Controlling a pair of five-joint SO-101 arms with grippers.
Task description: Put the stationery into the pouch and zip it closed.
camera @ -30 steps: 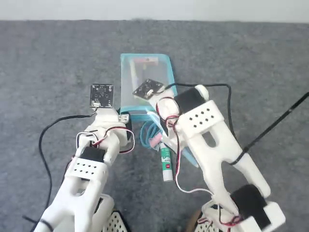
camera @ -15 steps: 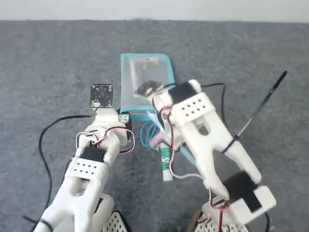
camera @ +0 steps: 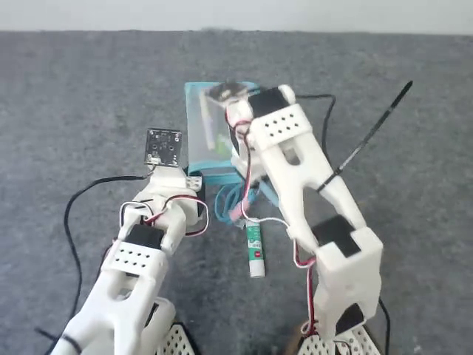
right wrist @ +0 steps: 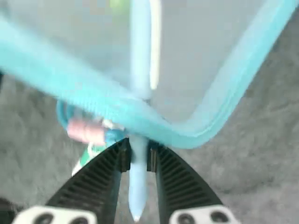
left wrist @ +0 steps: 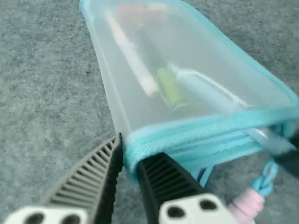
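Note:
A translucent pouch with teal edging lies on the grey carpet, its open zipper end toward the arms. Inside the pouch lie a white pen, a green piece and a pink piece. My left gripper is shut on the pouch's near corner. The right arm stretches over the pouch. My right gripper is shut on a light blue pen that passes through the opening into the pouch. A green-and-white glue stick lies outside on the carpet.
A blue cord with a pink charm trails from the zipper beside the glue stick. Black cables loop off both arms. The carpet stretches bare to the left and right of the pouch.
The right arm has pushed forward over the pouch, carrying the light blue pen farther into it. The left gripper has kept its hold on the corner and shifted a little.

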